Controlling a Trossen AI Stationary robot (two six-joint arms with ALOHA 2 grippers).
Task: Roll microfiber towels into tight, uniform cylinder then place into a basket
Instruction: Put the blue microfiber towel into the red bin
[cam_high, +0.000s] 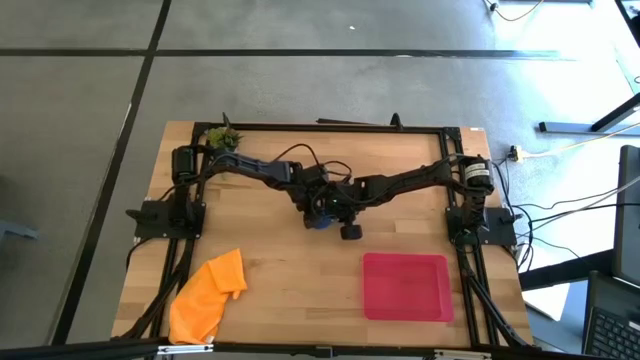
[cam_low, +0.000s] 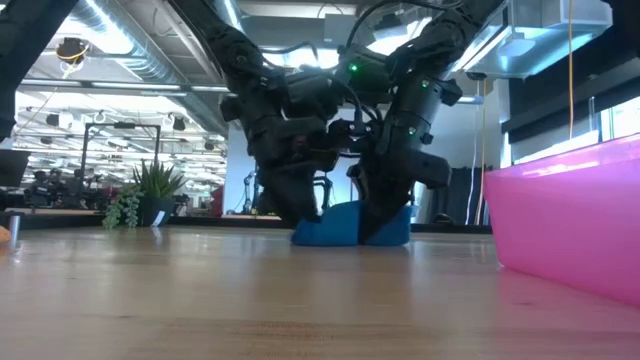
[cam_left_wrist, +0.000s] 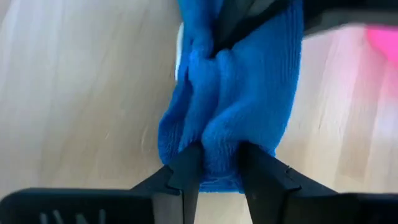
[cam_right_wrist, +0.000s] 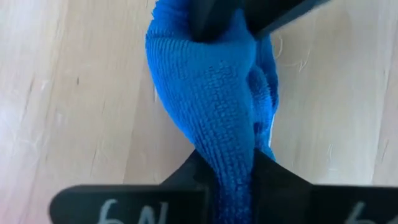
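While both grippers meet, one blue towel (cam_low: 350, 226), one orange towel (cam_high: 207, 295), one red tray (cam_high: 405, 287)

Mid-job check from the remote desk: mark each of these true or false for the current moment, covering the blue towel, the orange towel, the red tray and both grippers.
1. The blue towel lies on the table near its middle, between the two grippers. True.
2. The orange towel is already in the red tray. False: it lies loose on the table near the front left corner, apart from the tray, which holds nothing.
3. The right gripper is closed on one end of the blue towel. True.
4. The left gripper is far from the towel, parked at the table edge. False: its fingers sit on either side of the other end of the blue towel.
5. The blue towel is spread flat. False: it is bunched into a rough roll.
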